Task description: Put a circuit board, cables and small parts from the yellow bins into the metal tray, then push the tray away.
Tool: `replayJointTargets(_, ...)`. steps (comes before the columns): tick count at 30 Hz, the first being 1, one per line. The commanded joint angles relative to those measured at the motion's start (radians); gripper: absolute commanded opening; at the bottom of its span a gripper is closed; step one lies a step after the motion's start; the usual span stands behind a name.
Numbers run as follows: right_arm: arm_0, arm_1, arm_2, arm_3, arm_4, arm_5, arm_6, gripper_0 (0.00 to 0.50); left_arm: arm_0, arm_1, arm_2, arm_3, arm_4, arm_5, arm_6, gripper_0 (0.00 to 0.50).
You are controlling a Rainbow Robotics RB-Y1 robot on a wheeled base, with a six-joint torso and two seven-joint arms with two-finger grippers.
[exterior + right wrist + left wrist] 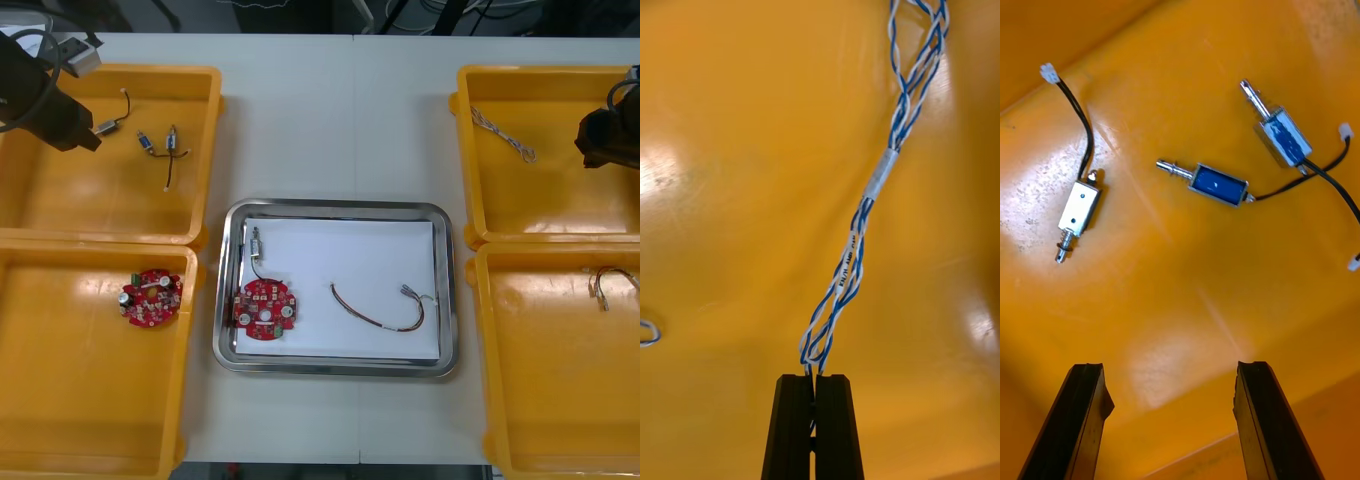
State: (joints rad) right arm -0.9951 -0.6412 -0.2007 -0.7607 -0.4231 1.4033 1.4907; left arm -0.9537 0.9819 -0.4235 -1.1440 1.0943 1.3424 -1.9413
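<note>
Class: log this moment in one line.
left gripper open near small metal parts | right gripper shut on blue and white cable | metal tray holds circuit board

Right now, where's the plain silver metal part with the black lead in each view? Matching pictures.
Front view: plain silver small metal part on the floor of the far left yellow bin, left of two blue-wrapped small metal parts.
Left wrist view: ahead of the open left gripper, black lead running away from it.
Right wrist view: another bin; right gripper shut on a twisted blue and white cable.
Shared landmark: the two blue-wrapped parts.
</note>
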Motion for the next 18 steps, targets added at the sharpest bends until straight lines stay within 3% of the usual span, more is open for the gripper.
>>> replayJointTargets(1,0.018,-0.021,-0.025,-0.08,-0.016,0.046,-0.029,0.0,-0.092,-0.04,0.04,0.066,-0.007,-0.035,-0.169,0.5)
replayJointTargets(18,0.161,0.014,-0.026,-0.404,-0.037,0.233,-0.07,0.0,-0.166,-0.164,0.045,0.34,-0.034,-0.238,-0.464,0.5)
